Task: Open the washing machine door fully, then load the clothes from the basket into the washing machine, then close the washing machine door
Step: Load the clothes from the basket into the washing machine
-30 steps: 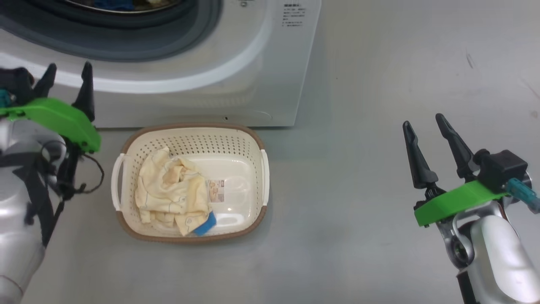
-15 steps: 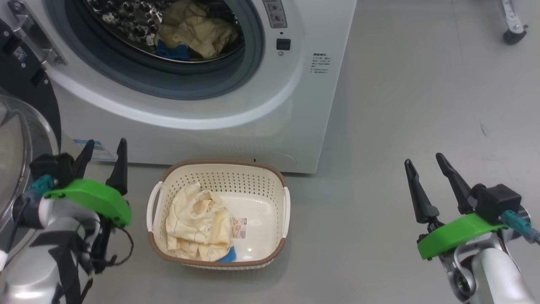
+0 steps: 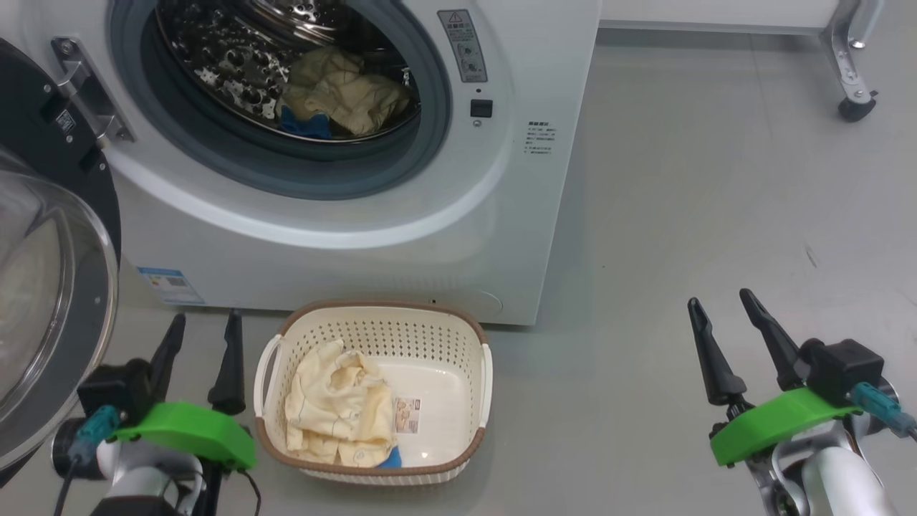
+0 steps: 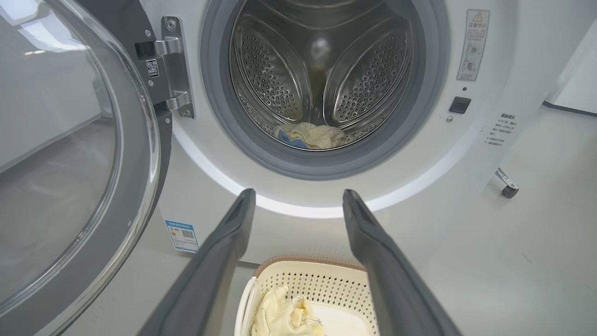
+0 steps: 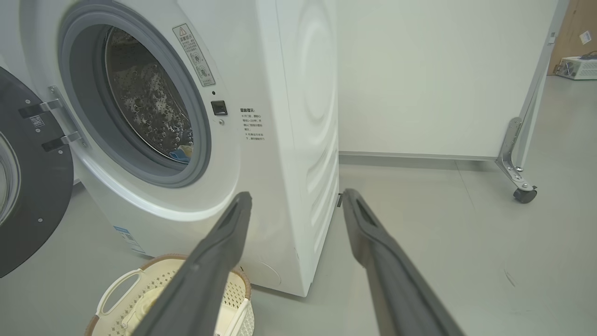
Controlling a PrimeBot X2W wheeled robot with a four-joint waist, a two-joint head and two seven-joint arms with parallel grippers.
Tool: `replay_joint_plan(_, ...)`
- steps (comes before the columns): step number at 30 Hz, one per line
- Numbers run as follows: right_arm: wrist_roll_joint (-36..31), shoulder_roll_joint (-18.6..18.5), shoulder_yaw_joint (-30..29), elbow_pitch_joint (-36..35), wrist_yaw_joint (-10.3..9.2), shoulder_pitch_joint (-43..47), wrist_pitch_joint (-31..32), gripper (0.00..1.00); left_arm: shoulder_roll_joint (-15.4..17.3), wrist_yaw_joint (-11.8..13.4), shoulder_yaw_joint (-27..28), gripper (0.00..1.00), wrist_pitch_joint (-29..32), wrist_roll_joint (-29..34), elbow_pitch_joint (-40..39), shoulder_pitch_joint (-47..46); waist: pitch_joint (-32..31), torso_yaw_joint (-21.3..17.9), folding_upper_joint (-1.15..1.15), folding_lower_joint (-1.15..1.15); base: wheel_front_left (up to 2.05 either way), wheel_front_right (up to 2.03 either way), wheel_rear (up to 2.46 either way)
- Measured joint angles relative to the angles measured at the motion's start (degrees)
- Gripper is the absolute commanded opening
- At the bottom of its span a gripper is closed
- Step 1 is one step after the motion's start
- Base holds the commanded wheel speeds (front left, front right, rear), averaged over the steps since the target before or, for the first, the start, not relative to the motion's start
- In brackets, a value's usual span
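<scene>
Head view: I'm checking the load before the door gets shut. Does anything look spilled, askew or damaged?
Nothing stands out. Some clothes lie in the drum of the washing machine, the rest inside the basket, none on the floor. The washing machine door hangs open at the left, undamaged.

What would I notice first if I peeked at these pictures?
The big white washing machine stands open at the top, its round door swung out left, yellow clothes inside its drum. Below, a cream basket on the floor holds more yellow garments.
</scene>
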Motion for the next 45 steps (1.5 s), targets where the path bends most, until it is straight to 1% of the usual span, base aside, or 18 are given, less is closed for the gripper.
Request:
replay_joint_plan(4,0.3,0.0,0.0,-0.2,0.0,0.1,0.0,1.0,-2.0,-0.6,2.3,1.0,0.0,2.7,-2.2,3.5,-0.7,-0.4,0.0,0.0,0.0,0.0,0.0)
replay_joint_plan(10,0.7,0.0,0.0,-0.2,0.0,0.1,0.0,1.0,-4.7,-1.6,5.1,1.0,0.0,6.4,-3.3,6.5,-0.8,-0.8,0.0,0.0,0.0,0.0,0.0)
replay_joint_plan(15,0.7,0.0,0.0,-0.3,0.0,0.1,0.0,1.0,-7.0,-3.1,7.1,1.0,0.0,8.6,-3.2,7.1,-0.3,-0.9,0.0,0.01,0.0,0.0,0.0)
replay_joint_plan(24,1.3,0.0,0.2,-0.2,0.0,0.1,0.0,1.0,-9.6,-5.6,9.6,1.0,0.0,12.0,-1.7,7.1,0.1,-0.9,0.0,0.01,0.0,0.0,0.0)
replay_joint_plan(28,1.3,0.0,0.4,-0.2,0.0,0.1,0.0,1.0,-10.3,-6.5,10.3,1.0,0.0,12.7,-0.9,7.1,0.0,-1.0,0.0,0.01,0.0,0.0,0.0)
replay_joint_plan(33,1.3,0.0,0.4,-0.1,0.0,0.1,0.0,1.0,-10.8,-6.7,11.3,1.0,0.0,13.8,-0.3,7.1,-0.1,-1.1,0.0,0.01,0.0,0.0,0.0)
replay_joint_plan(39,1.3,0.0,0.4,0.1,0.0,0.1,0.0,1.0,-11.7,-7.6,12.3,1.0,0.0,14.5,0.1,7.1,-0.4,-1.2,0.0,0.01,0.0,0.0,0.0)
replay_joint_plan(45,1.3,0.0,0.4,0.1,0.0,0.1,0.0,1.0,-12.1,-7.6,13.0,1.0,0.0,15.3,0.3,7.1,-0.1,-1.3,0.0,0.01,0.0,0.0,0.0)
